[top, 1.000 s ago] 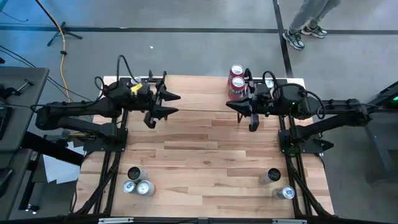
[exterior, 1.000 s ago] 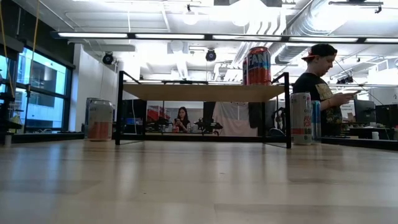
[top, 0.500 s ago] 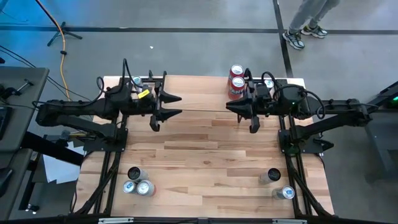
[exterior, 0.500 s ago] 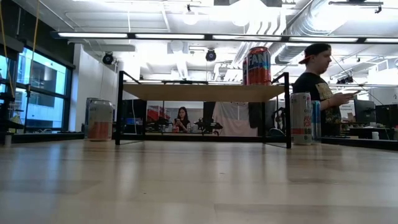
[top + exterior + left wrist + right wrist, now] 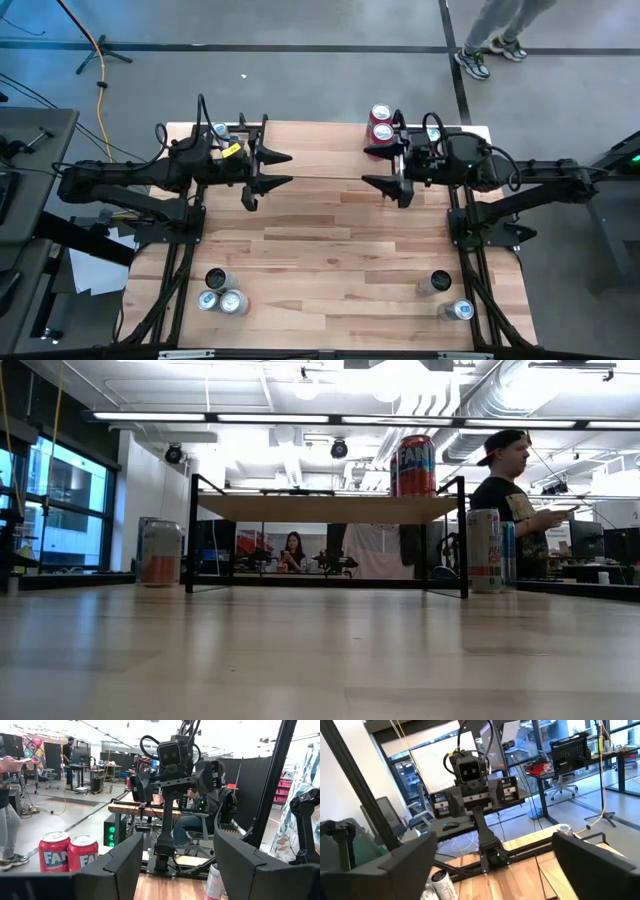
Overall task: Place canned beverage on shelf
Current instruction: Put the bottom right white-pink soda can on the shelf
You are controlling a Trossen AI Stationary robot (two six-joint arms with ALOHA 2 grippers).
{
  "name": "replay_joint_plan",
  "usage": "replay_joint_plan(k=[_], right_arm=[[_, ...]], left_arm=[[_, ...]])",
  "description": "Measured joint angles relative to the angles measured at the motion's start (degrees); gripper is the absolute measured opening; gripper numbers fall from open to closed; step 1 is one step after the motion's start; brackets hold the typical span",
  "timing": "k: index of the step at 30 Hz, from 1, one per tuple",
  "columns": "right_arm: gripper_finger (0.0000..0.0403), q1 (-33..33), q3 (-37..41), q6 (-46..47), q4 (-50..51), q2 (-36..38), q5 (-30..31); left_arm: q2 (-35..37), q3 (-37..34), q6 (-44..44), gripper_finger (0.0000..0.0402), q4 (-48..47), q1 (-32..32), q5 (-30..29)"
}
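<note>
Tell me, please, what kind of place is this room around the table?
Probably a robotics lab or open workshop. Exposed ducts and strip lights run overhead, desks with computer gear stand on a concrete floor, and people work nearby while two arms share a wooden table.

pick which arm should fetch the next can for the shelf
Probably left: the left gripper is empty with jaws apart, three silver cans stand on its side, and the light wood shelf is bare there; two red cans fill its right end.
</note>
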State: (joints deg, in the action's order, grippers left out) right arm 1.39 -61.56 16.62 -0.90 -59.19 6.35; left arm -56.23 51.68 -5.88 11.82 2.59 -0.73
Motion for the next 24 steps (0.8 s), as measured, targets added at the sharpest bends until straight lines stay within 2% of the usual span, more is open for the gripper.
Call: replay_joint_plan(k=[6,8,10,15,17,20,24], right_arm=[[0.0377,0.0,-0.4,0.3,-0.1,-0.2,-0.7],[0.0375,0.2,-3.2,2.6,3.8,-0.1,-1.9],[0.0374,0.6,-8.3,7.0,14.2,-0.3,-3.1],[0.0374,3.0,-22.6,24.0,56.0,-5.4,-4.3],[0.0374,4.7,-25.8,32.4,68.0,-7.5,-6.3],[0.0374,9.4,-26.2,44.8,80.4,-10.1,-9.9],[0.0374,17.5,-22.1,62.3,87.5,-11.7,-14.2]], left_arm=[[0.0,0.0,0.0,0.0204,0.0,0.0,0.0],[0.0,0.0,0.0,0.0204,0.0,0.0,0.0],[0.0,0.0,0.0,0.0204,0.0,0.0,0.0],[0.0,0.0,0.1,0.0204,0.0,0.3,-2.9],[0.0,0.0,0.1,0.0204,0.0,1.0,-4.4],[-0.3,0.0,0.0,0.0204,0.0,2.3,-4.9],[-0.3,-0.1,-1.4,0.0204,-0.3,4.2,-4.5]])
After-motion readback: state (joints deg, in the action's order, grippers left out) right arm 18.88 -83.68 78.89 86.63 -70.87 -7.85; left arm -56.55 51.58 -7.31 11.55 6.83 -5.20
